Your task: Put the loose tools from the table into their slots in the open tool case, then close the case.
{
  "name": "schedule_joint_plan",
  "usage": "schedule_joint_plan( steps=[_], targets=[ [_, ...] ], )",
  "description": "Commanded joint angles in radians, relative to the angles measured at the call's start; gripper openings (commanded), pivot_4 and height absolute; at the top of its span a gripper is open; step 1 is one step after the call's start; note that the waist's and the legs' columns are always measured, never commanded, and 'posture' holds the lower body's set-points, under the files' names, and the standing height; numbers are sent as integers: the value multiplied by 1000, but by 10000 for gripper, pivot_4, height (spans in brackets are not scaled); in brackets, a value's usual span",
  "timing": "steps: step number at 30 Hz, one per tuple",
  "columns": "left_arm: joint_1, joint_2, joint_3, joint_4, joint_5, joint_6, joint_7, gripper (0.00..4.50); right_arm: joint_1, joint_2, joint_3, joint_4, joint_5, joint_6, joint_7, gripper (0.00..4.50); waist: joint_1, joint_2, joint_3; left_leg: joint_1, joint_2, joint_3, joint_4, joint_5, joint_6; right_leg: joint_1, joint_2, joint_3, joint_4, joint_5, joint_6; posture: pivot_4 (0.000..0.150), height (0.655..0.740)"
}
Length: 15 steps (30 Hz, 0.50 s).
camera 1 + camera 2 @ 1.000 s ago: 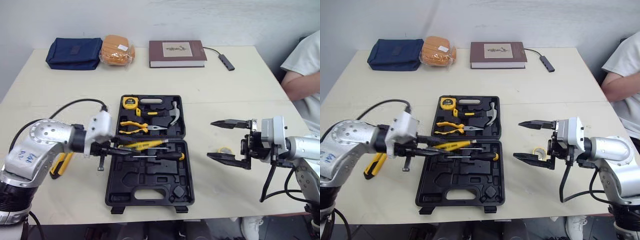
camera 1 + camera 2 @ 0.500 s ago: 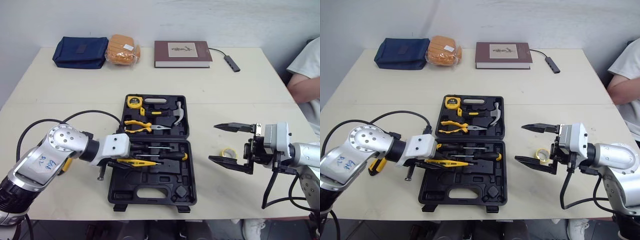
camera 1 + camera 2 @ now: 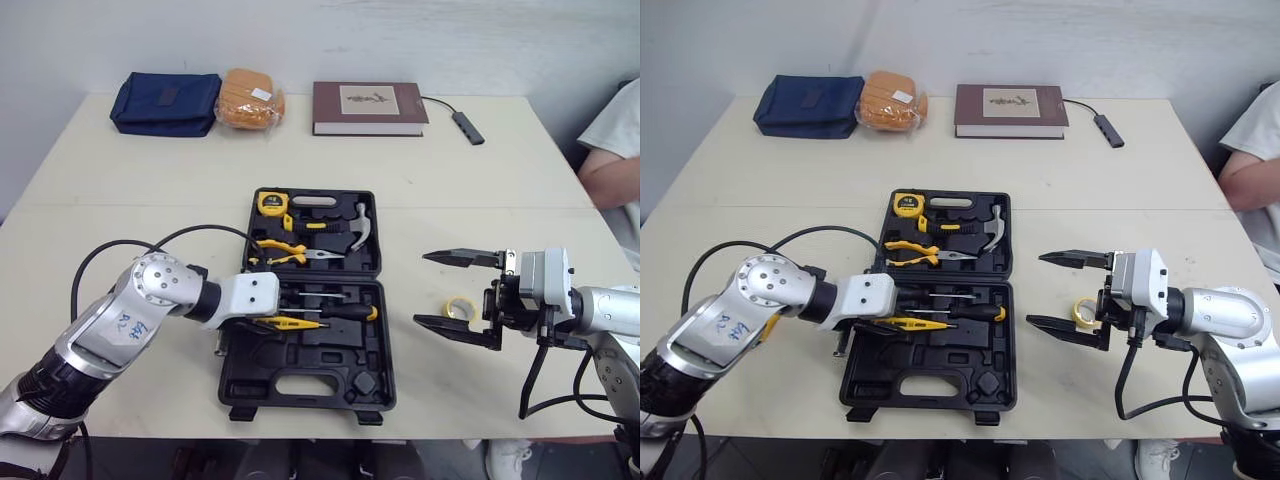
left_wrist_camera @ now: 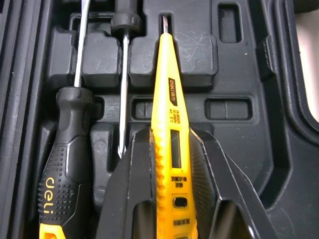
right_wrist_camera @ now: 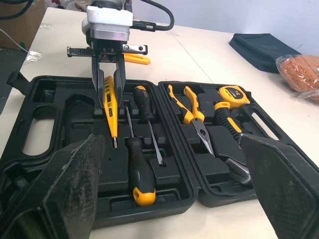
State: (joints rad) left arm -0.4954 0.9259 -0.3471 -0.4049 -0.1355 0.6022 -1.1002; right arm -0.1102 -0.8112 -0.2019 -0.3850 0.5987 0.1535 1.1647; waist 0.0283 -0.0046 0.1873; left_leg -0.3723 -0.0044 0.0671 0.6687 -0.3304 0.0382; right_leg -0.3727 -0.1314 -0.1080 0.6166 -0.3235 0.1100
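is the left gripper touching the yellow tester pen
Touching. The left wrist view shows the left gripper clamped on the yellow tester pen, fingers pressed against both sides.

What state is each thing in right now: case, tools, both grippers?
black plastic tool case: open, lying flat
left gripper: shut on yellow tester pen
yellow tester pen: held over the case's lower half
right gripper: open, empty
yellow tape roll: loose on the table, beside right gripper
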Motion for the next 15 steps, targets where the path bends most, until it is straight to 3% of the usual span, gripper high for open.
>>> schedule_joint_plan(
  steps=[1, 15],
  targets=[
    [-13, -8, -8, 3, 35, -3, 10, 2853, 1, 6, -12, -23, 10, -14, 0, 45000, 0, 0, 0, 0, 0, 0, 0, 0, 0, 0, 0, 0, 0, 0, 0, 1500, 7400],
    [-4, 25, -55, 7, 102, -20, -55, 2853, 5, 19, -1, -25, 0, -18, -6, 45000, -3, 0, 0, 1, 0, -1, 1, 0, 1, 2, 0, 0, 0, 0, 1, 1500, 7400]
  ],
)
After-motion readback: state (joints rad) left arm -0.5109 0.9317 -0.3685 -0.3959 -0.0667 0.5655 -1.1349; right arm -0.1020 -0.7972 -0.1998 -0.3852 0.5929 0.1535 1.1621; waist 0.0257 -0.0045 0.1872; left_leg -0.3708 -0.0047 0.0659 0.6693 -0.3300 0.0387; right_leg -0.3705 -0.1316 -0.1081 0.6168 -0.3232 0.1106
